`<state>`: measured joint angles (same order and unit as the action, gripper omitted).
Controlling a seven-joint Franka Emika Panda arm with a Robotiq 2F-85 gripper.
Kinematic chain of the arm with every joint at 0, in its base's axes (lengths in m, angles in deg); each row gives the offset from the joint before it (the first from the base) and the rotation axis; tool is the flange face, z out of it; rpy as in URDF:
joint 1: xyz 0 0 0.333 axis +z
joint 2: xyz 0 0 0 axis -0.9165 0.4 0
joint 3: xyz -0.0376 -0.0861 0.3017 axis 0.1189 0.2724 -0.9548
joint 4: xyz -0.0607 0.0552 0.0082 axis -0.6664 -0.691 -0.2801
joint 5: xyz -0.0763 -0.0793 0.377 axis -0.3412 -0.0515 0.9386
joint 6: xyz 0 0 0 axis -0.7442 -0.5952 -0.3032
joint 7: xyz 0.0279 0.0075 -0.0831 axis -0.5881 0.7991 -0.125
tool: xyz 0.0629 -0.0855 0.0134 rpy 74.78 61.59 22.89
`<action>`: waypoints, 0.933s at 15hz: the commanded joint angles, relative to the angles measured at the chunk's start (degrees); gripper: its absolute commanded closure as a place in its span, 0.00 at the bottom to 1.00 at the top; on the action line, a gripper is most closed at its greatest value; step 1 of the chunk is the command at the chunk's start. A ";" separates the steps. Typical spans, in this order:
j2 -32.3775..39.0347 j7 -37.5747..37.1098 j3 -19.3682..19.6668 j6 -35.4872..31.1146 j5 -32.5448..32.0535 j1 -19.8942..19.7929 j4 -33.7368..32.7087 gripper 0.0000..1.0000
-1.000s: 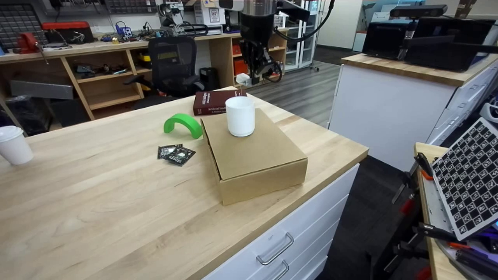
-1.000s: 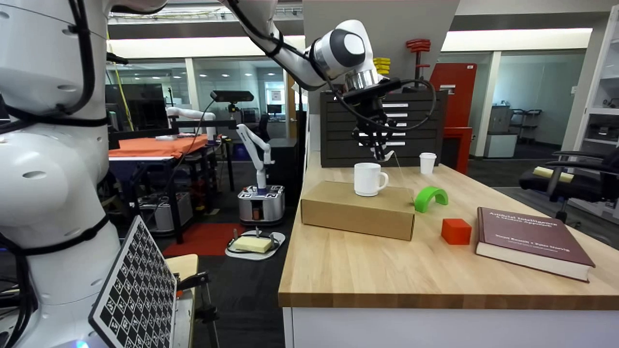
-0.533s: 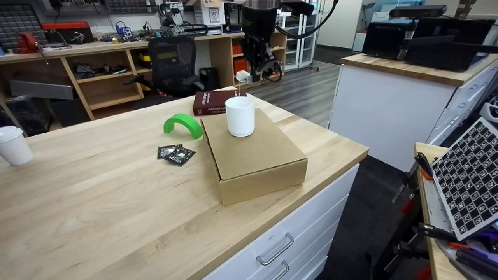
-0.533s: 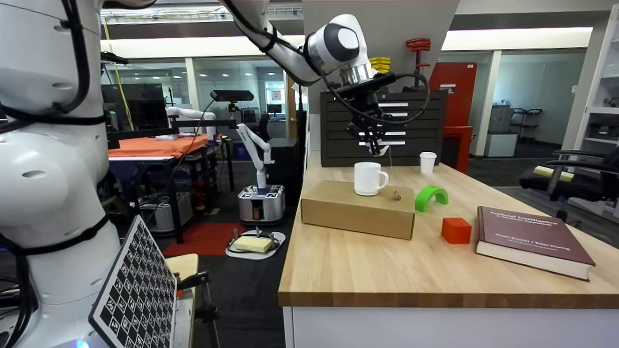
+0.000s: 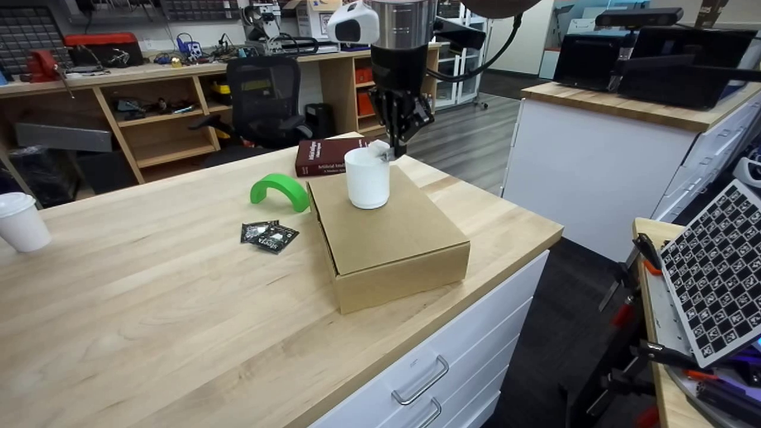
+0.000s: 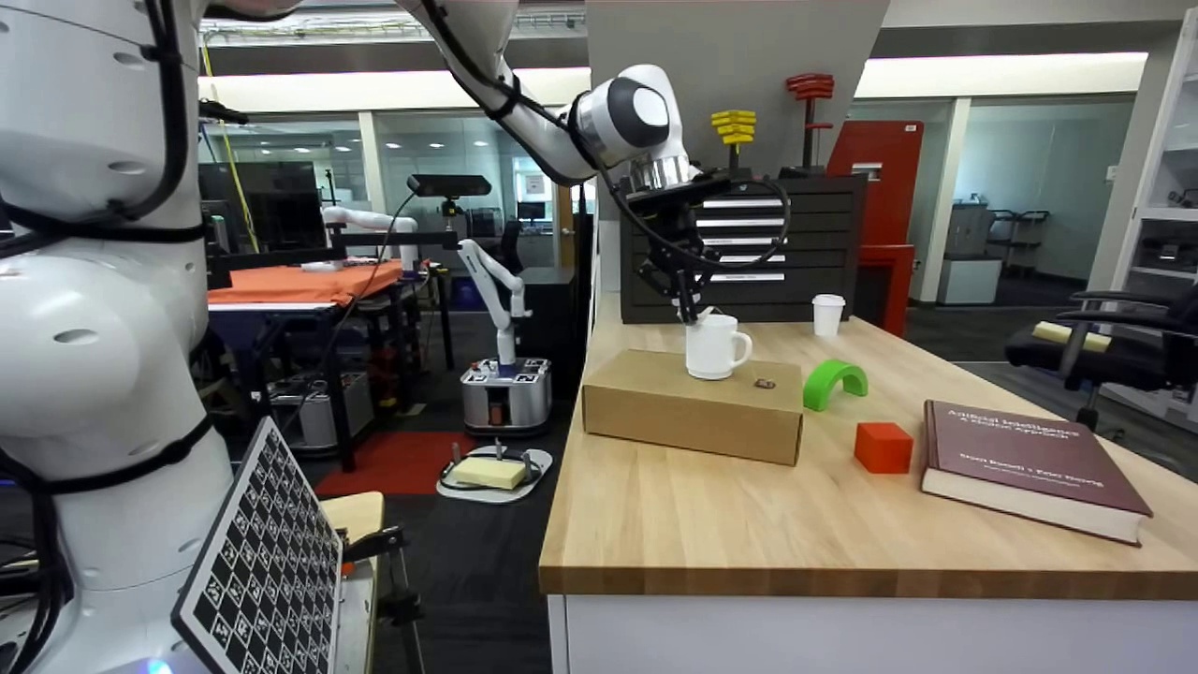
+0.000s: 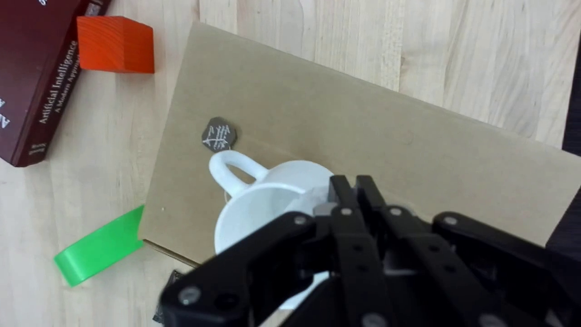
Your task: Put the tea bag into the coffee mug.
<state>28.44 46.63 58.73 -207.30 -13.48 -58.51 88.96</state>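
Gripper (image 7: 351, 179): one, black. Fingers (image 7: 339, 187) drawn nearly together, the tea bag (image 7: 313, 199) pinched at the tips.

Tea bag: pale, small; at the rim of the coffee mug (image 5: 367, 184), on its right side in an exterior view. Touching the rim or just above it: cannot tell.

Coffee mug: white, upright on a cardboard box (image 5: 392, 244), toward the far end of its top.

Tag (image 7: 219, 135): dark, on the box top, just beside the mug's handle (image 7: 217, 171).

Edges and room: table (image 5: 178, 333), its right edge near the box, its top reaching well to the left and near. Black packets (image 5: 275, 239), left of the box. Green arch (image 5: 279, 183), left and far, just beside the box. Book (image 5: 327, 157), farther.

Hidden or cut off: part of the mug, behind the gripper in the wrist view; white cup (image 5: 22, 223), cut by the left border; depth of the tea bag within the mug, hard to make out.
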 commanded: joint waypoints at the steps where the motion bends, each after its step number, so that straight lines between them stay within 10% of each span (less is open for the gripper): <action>1: -0.65 -0.31 0.09 1.41 -0.63 1.54 0.09 0.98; 14: 1.01 -1.34 3.66 -7.68 -3.84 0.46 -1.59 0.98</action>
<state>28.64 46.39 61.87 -212.72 -16.08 -57.55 87.92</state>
